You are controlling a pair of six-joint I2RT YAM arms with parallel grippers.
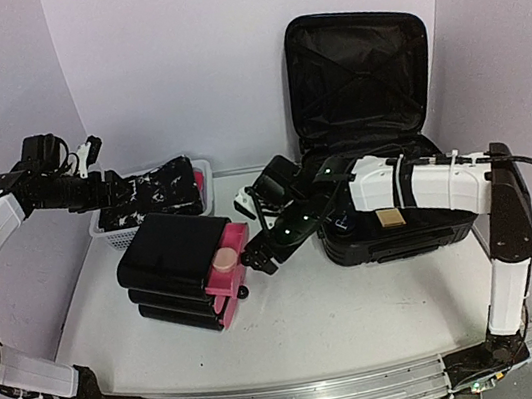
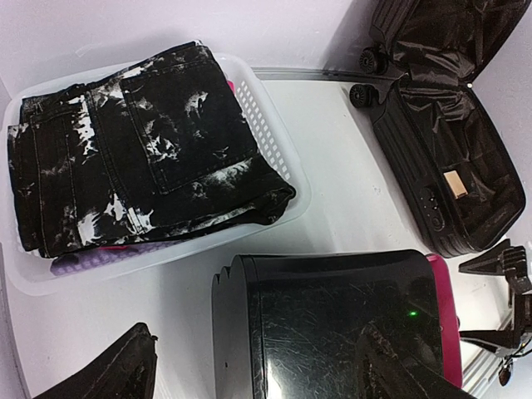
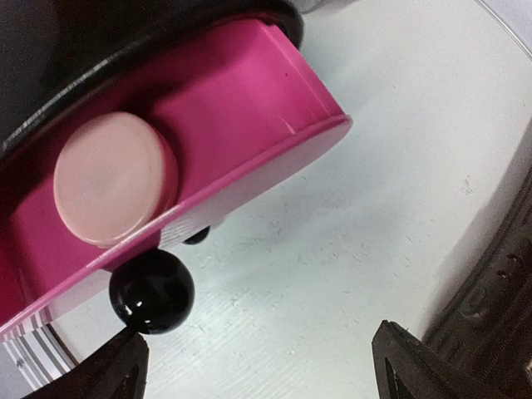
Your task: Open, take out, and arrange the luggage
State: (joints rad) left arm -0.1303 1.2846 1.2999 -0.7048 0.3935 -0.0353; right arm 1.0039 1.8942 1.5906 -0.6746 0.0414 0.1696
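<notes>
The luggage (image 1: pixel 368 143) lies open at the back right, its lid leaning up against the wall and its black lining showing (image 2: pixel 449 174). A smaller black case (image 1: pixel 174 260) with an open pink drawer (image 1: pixel 228 266) stands left of it. My right gripper (image 1: pixel 255 258) is open beside that pink drawer. In the right wrist view its jaws (image 3: pixel 258 366) hold only bare table, with a black knob (image 3: pixel 152 291) just off the left finger. My left gripper (image 1: pixel 147 193) hovers open near the small case (image 2: pixel 332 324) and holds nothing.
A white perforated basket (image 1: pixel 105 225) at the back left holds folded black-and-white jeans (image 2: pixel 141 150). A pale round disc (image 3: pixel 112 179) sits in the open pink drawer. The luggage's ribbed shell (image 3: pixel 499 283) is close to the right finger.
</notes>
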